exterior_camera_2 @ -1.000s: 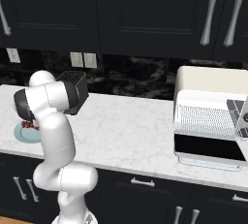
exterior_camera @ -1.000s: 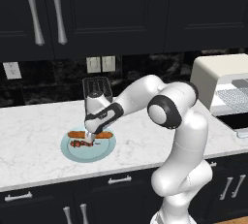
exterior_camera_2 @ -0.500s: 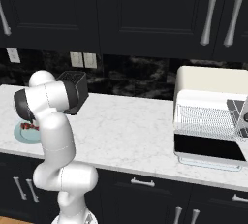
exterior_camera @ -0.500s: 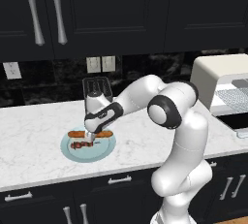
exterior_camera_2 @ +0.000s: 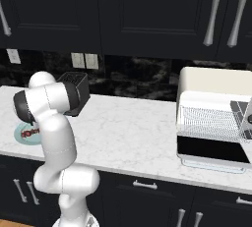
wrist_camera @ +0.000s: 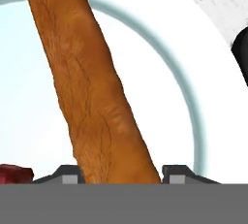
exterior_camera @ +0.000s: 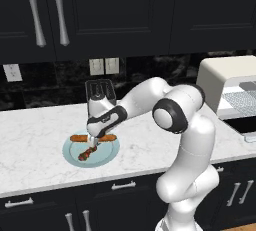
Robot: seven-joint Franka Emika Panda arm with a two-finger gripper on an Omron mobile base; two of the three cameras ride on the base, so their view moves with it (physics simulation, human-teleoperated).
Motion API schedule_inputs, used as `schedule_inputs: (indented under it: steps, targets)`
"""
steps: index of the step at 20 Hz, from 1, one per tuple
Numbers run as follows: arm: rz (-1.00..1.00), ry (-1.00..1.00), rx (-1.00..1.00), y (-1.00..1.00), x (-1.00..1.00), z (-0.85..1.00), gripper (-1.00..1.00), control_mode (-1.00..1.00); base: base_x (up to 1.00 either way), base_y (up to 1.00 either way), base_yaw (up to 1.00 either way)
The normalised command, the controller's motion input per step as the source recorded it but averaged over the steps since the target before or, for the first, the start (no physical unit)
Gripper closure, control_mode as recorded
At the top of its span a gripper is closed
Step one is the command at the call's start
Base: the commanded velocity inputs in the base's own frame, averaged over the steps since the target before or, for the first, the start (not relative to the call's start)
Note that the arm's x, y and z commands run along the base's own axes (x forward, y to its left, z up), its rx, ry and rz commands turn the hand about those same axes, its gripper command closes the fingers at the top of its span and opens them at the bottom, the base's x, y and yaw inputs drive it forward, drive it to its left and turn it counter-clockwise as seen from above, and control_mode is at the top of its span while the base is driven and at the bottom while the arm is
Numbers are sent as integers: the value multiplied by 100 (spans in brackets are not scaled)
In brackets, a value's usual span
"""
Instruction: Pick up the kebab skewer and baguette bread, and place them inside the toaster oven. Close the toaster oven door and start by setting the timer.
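Observation:
The baguette bread [wrist_camera: 97, 97] lies on a pale blue plate [wrist_camera: 189, 102] and runs between my fingertips [wrist_camera: 68, 173], which press against both its sides. From the left base camera, my gripper [exterior_camera: 93, 142] points down onto the middle of the baguette [exterior_camera: 77, 138], with the kebab skewer [exterior_camera: 87, 153] just in front of it on the plate [exterior_camera: 109, 153]. A red skewer chunk [wrist_camera: 12, 174] shows at the lower left of the hand view. The cream toaster oven [exterior_camera_2: 216, 113] stands at the counter's right end, its dark glass door [exterior_camera_2: 211, 148] folded down open.
A dark grey slot toaster [exterior_camera: 100, 91] stands against the backsplash right behind the plate. The white marble counter [exterior_camera_2: 133, 127] stretches between plate and oven. Dark cabinets hang above, and outlets [exterior_camera: 104, 65] sit on the wall.
The jaws have come together onto the baguette's sides. The arm has stayed in place, but the kebab skewer has turned to lie diagonally on the plate.

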Motion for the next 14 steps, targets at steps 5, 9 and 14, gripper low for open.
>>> schedule_inputs:
  steps: [5,9,14]
  targets:
    - [3,-8,0,-31,-23,41,100,-100,0,0,0]
    - [9,-17,0,-76,-42,56,100,-100,0,0,0]
    - [9,-19,0,-96,-75,52,100,-100,0,0,0]
